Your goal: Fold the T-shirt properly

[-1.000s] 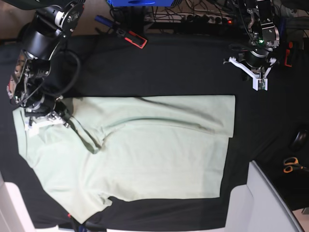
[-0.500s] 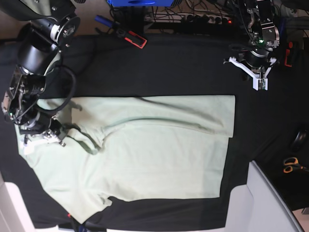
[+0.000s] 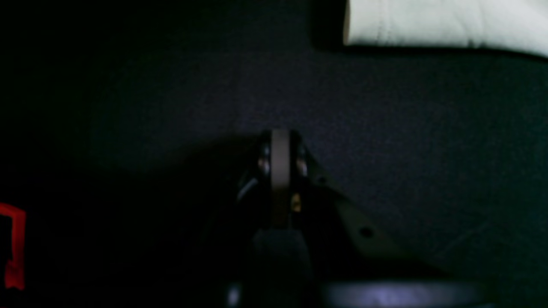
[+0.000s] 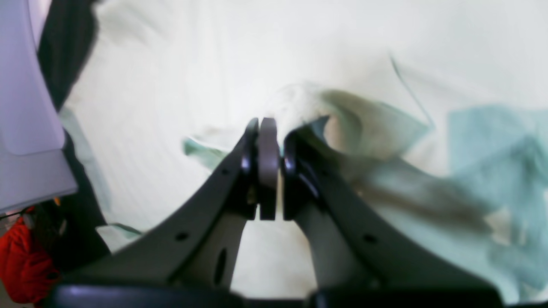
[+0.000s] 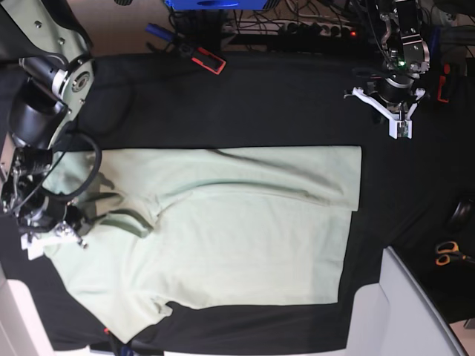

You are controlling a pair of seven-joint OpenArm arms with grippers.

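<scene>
The T-shirt (image 5: pixel 230 237), pale mint green, lies spread on the black-covered table (image 5: pixel 282 111), occupying the centre and the left of the base view. Its long axis runs left to right in that view: the straight hem forms the right edge, while the sleeves and neck region lie toward the left. One long edge appears already turned over onto the body, giving the diagonal crease across the upper half; the lower sleeve and the hem end remain unfolded, so the task is judged to be at an early-to-middle stage. The right gripper (image 4: pixel 269 124), at the shirt's left end, has its fingers pressed together on a raised bunch of the cloth, presumably to carry this end or sleeve inward. The left gripper (image 5: pixel 401 133) hangs above bare table beyond the hem corner, fingers fully closed and holding nothing, well apart from the shirt.
</scene>
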